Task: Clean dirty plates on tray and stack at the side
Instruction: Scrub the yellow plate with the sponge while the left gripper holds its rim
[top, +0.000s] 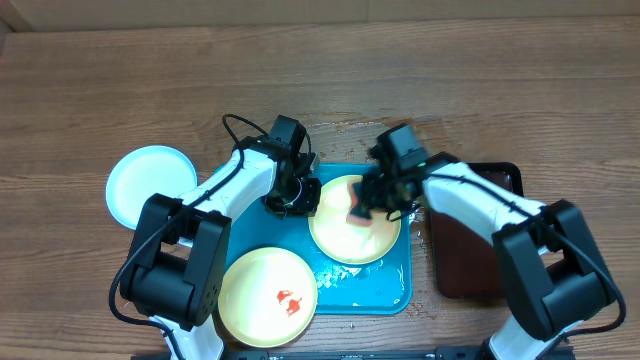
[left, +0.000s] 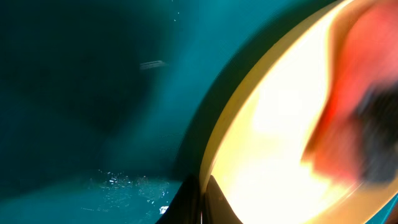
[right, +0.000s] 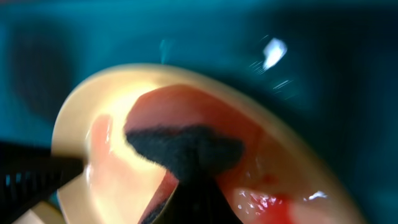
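Yellow plate (top: 352, 242) on tray (top: 396, 286): left pincer (top: 295, 204) clamps rim, right pincer (top: 364, 203) grips dark sponge (right: 186, 148).

On my screen the tray (top: 395, 290) sits mid-table (top: 100, 80) by the near edge, far plate (top: 335, 245) in its far right part, sponge (top: 358, 208) on that plate, near plate (top: 265, 300) over its near left corner, third plate (top: 150, 185) on the table left of it, small tray (top: 465, 260) just right.

Dark sponge (right: 180, 146) in the right hand (right: 189, 183), against a sauce-smeared pale yellow plate (right: 78, 127) on the turquoise tray (right: 339, 124).
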